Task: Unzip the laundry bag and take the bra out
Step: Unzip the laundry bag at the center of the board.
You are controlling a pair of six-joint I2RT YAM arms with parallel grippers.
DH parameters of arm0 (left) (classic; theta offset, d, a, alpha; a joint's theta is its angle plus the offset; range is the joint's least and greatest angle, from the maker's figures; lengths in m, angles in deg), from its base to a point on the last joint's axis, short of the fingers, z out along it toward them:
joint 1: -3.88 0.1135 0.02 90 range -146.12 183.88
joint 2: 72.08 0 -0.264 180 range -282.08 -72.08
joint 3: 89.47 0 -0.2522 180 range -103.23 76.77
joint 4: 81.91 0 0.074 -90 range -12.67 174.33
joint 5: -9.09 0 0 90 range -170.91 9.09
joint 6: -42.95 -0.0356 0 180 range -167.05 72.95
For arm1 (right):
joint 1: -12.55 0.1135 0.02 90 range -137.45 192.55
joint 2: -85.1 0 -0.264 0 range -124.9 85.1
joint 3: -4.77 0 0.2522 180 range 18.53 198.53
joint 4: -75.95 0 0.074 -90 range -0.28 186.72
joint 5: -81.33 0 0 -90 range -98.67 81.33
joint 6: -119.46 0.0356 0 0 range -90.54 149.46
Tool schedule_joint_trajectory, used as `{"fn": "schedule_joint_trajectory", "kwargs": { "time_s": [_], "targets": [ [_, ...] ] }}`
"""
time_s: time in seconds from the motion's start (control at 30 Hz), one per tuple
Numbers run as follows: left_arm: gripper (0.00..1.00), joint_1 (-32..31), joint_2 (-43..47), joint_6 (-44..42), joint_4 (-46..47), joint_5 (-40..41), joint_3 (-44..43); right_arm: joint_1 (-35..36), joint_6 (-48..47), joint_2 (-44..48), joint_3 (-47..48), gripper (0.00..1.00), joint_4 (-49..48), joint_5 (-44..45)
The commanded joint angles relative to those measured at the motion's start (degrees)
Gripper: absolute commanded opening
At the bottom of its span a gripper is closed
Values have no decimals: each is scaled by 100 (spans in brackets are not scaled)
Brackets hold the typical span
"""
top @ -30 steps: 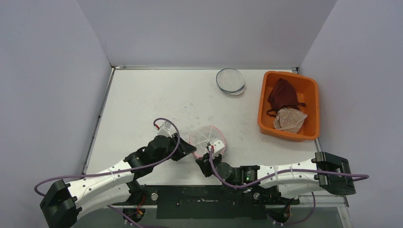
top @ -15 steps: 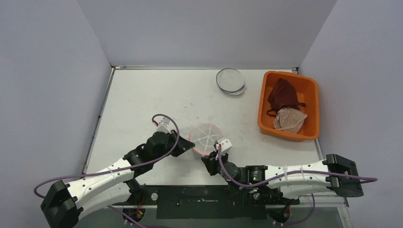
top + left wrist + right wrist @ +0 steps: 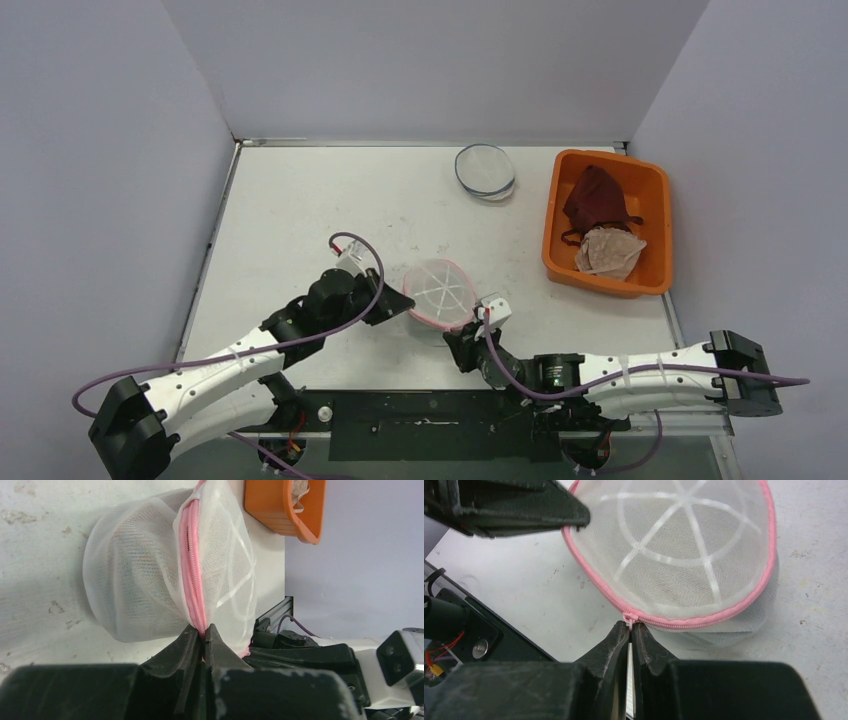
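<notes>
The round white laundry bag (image 3: 437, 290) is fine, see-through mesh cloth, soft and creased, crossed by smooth white fabric ribs. Its pink zipper tape (image 3: 192, 575) is woven cloth with a dull sheen, and the small pink zipper pull (image 3: 628, 616) looks like plastic. The left claw (image 3: 202, 628) and right claw (image 3: 630, 626) are matt black plastic, slightly grainy. The white bench (image 3: 300, 200) is matt, scuffed and speckled. The orange rectangular bin (image 3: 600, 281) is smooth, faintly glossy plastic
</notes>
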Motion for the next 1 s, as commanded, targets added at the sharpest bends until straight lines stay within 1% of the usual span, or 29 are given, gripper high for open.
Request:
{"fn": "schedule_joint_trajectory", "kwargs": {
  "time_s": [0.0,0.1,0.2,0.23,0.27,0.3,0.33,0.4,0.5,0.53,0.57,0.63,0.77,0.87,0.97],
  "targets": [
    [0,224,-335,-763,117,-523,-825,190,-116,-11,-32,5,-289,144],
    [0,397,-753,-941,108,-816,-1108,257,-134,-346,10,5,-556,59],
    [0,456,-1200,-1001,291,-1065,-1238,290,-167,-687,115,5,-838,-22],
    [2,457,-1380,-1007,374,-1162,-1255,288,-191,-783,157,5,-927,-42],
    [7,459,-1491,-1008,422,-1240,-1266,289,-221,-861,199,5,-1018,-66],
    [19,463,-1586,-1008,440,-1289,-1277,287,-251,-944,247,5,-1099,-77],
    [33,459,-1637,-1002,430,-1332,-1267,288,-282,-1007,314,5,-1130,-84],
    [54,470,-1584,-949,365,-1385,-1188,282,-372,-1129,438,5,-1164,-98],
    [78,490,-1149,-835,146,-1183,-972,244,-443,-1259,587,5,-1167,-127],
    [85,492,-955,-811,12,-1101,-904,220,-448,-1282,616,5,-1161,-142],
    [89,494,-744,-780,-160,-1021,-834,195,-446,-1291,643,5,-1169,-166],
    [93,487,-356,-730,-428,-910,-709,138,-437,-1305,658,5,-1218,-242],
    [95,439,251,-464,-775,-845,-351,58,-460,-1399,727,5,-1350,-386],
    [95,323,630,-138,-741,-756,-28,37,-522,-1569,821,5,-1467,-494],
    [94,109,836,133,-509,-578,184,31,-588,-1739,916,5,-1580,-592]
  ]
}}
